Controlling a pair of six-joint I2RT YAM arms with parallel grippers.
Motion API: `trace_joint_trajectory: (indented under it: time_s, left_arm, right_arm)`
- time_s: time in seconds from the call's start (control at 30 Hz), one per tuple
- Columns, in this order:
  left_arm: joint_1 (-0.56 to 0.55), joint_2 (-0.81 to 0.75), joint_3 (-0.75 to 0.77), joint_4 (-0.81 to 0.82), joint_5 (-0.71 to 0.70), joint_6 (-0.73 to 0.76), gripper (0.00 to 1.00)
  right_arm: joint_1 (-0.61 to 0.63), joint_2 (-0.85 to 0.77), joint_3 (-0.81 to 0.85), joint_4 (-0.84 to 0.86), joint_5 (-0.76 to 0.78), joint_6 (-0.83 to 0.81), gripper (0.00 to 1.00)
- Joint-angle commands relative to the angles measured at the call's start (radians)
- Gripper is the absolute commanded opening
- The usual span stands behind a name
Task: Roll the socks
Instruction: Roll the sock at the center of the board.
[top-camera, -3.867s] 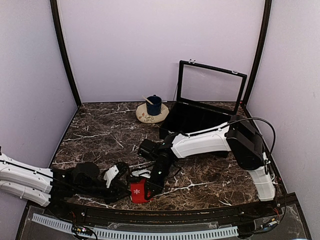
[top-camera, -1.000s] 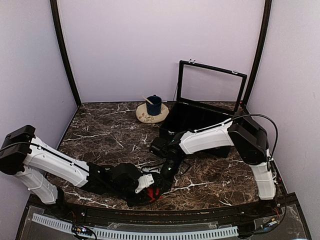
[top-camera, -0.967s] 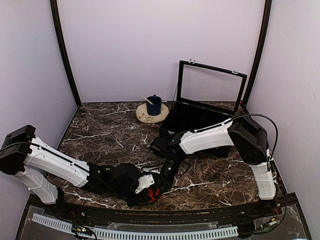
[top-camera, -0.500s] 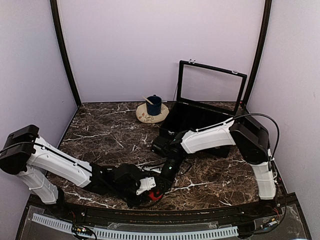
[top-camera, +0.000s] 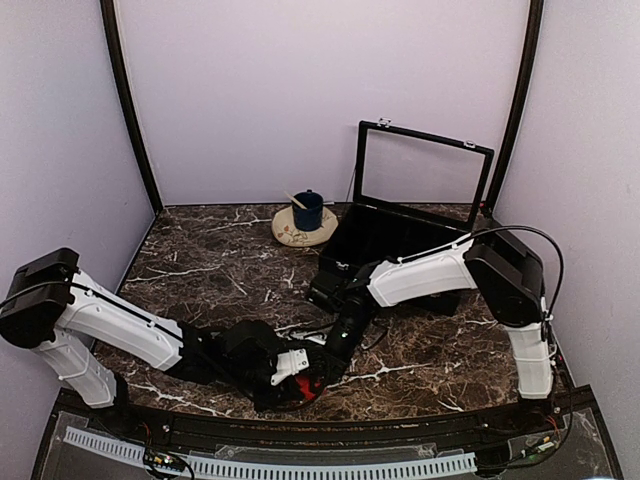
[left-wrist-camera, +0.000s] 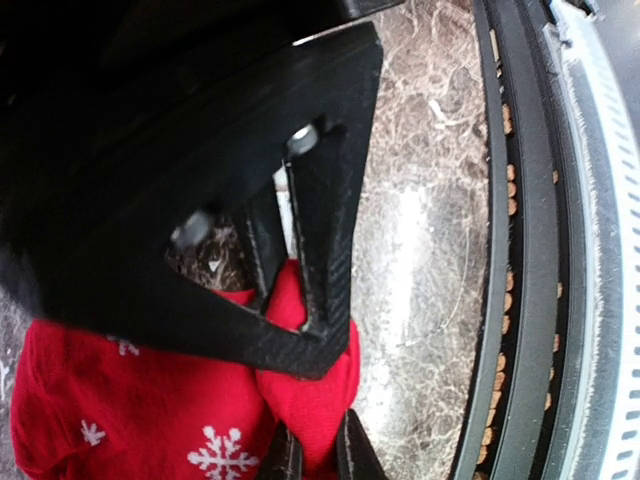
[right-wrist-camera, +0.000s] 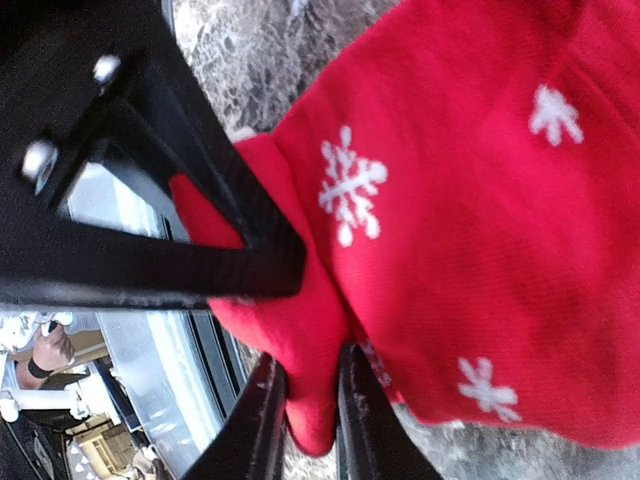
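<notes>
Where left end effector (left-wrist-camera: 312, 452) pinches, red sock (left-wrist-camera: 150, 420) half-hidden

No legible text or labels anywhere.

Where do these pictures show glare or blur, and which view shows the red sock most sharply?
Left wrist view: white glare washes out the marble table. Right wrist view: the red sock is sharpest, its snowflakes crisp; the room beyond the table edge is blurred. Top view: even light, no glare, the sock nearly hidden.
</notes>
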Motion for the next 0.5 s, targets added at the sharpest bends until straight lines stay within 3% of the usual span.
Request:
trace_joint_trajectory:
  time_s: [0.0, 0.47]
  left_arm:
    - [0.051, 0.019, -0.048, -0.024, 0.136, -0.031, 0.0]
    - [0.13, 0.061, -0.035, 0.045, 0.301, -0.038, 0.0]
  right_arm:
    - [-0.04, -0.054, -0.066, 0.078, 0.079, 0.045, 0.19]
    - [-0.129, -0.2, -0.241, 0.268, 0.075, 0.156, 0.26]
